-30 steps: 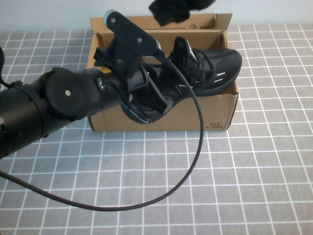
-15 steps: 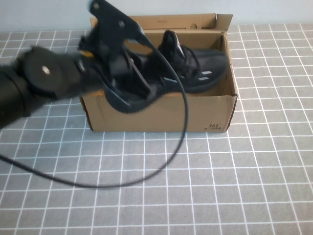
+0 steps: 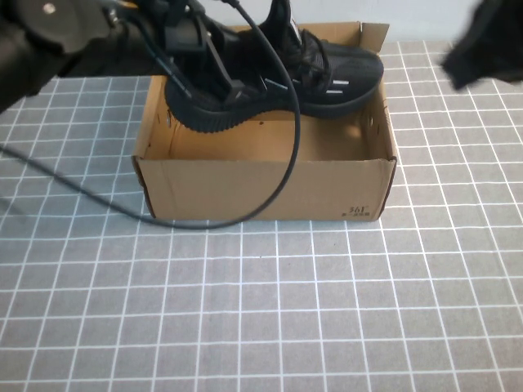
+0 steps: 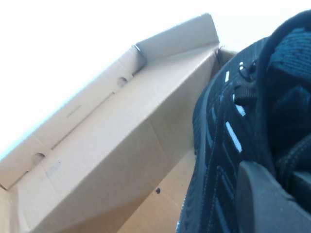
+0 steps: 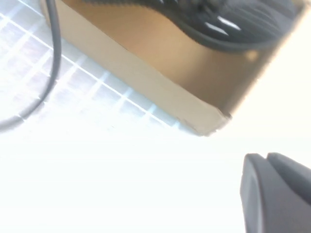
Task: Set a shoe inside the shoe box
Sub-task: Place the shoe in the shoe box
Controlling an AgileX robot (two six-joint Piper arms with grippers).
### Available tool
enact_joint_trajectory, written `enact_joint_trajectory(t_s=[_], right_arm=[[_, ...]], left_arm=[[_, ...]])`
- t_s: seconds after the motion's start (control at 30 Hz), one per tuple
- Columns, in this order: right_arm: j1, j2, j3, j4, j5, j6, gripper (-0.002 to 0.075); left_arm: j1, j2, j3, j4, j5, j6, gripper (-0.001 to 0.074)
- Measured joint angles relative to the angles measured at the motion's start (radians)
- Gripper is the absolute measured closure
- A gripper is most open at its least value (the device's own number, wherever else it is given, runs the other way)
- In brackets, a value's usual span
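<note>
The shoe (image 3: 319, 77), a black knit sneaker with white dashes, hangs tilted over the back half of the open brown shoe box (image 3: 261, 188), toe toward the far right corner. My left gripper (image 3: 219, 86) reaches in from the upper left and is shut on the shoe at its heel. In the left wrist view the shoe (image 4: 223, 145) presses against a finger (image 4: 265, 204), with the box's inner wall (image 4: 121, 145) behind. My right gripper (image 3: 486, 45) hovers shut and empty at the far right of the box; its view shows the shoe box (image 5: 146, 63) from outside.
A black cable (image 3: 286, 167) from the left arm loops across the box's front wall. The box's lid flap (image 3: 327, 34) stands up at the back. Grey grid-patterned table (image 3: 261, 310) surrounds the box.
My left arm has swung back and to the left, lifting the shoe off the front wall and over the box's rear. The right gripper has shut and moved off to the right.
</note>
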Motion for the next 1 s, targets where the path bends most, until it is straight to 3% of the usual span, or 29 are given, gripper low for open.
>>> enact_joint_trajectory(t_s=[0.37, 0.6, 1.0], right_arm=[[0.000, -0.221, 0.204, -0.072, 0.000, 0.095, 0.0742], [0.000, -0.246, 0.230, -0.075, 0.000, 0.134, 0.0742], [0.000, -0.246, 0.231, -0.073, 0.000, 0.167, 0.0742]], left_arm=[[0.121, 0.323, -0.341, 0.000, 0.255, 0.045, 0.0713], [0.168, 0.511, -0.546, -0.110, 0.351, 0.093, 0.0713], [0.170, 0.651, -0.601, -0.189, 0.359, 0.141, 0.0713]])
